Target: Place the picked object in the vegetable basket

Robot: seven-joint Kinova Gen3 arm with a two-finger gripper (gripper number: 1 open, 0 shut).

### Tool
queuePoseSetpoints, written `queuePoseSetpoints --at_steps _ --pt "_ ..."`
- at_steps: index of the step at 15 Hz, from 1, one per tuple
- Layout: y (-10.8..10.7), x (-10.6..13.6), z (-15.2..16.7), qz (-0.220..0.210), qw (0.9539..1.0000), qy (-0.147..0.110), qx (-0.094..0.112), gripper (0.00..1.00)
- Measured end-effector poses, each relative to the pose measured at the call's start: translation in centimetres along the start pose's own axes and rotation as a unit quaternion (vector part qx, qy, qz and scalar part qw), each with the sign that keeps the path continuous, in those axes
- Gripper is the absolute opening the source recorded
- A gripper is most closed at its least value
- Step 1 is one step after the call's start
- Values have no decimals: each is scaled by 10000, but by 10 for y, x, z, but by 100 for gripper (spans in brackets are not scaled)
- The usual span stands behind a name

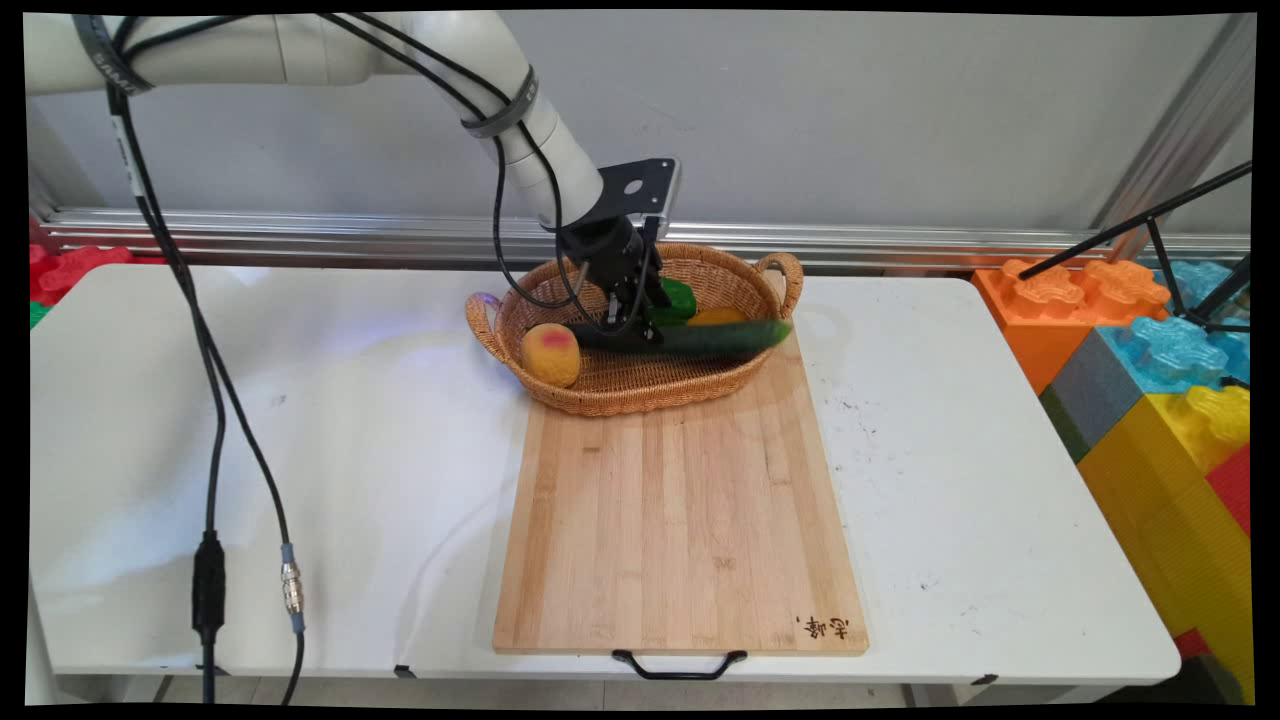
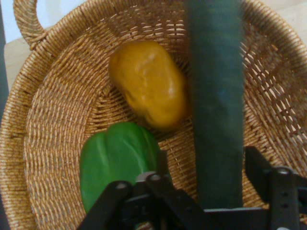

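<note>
Nearest us, a bamboo cutting board [image 1: 680, 520] lies on the white tabletop [image 1: 300, 480], its black handle at the near edge. At its far end sits an oval wicker basket [image 1: 600, 392]. A yellow-and-pink mango [image 1: 551, 354] leans at the basket's left end. Our claw [image 1: 632, 322] is open around a dark green cucumber [image 1: 700, 338], near its left end, letting it go into the basket. Its long axis runs left to right, one end pointing right past the basket's rim. We judge it stiff, smooth and somewhat slippery, best taken across its middle for balance. Farther in the basket lie a green bell pepper [image 2: 117, 160] and a yellow-orange fruit [image 2: 148, 84].
</note>
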Motion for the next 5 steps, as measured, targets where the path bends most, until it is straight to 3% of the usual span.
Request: queuePoseSetpoints --at_steps 5 --pt "-6 1 2 -11 9999 81 -60 100"
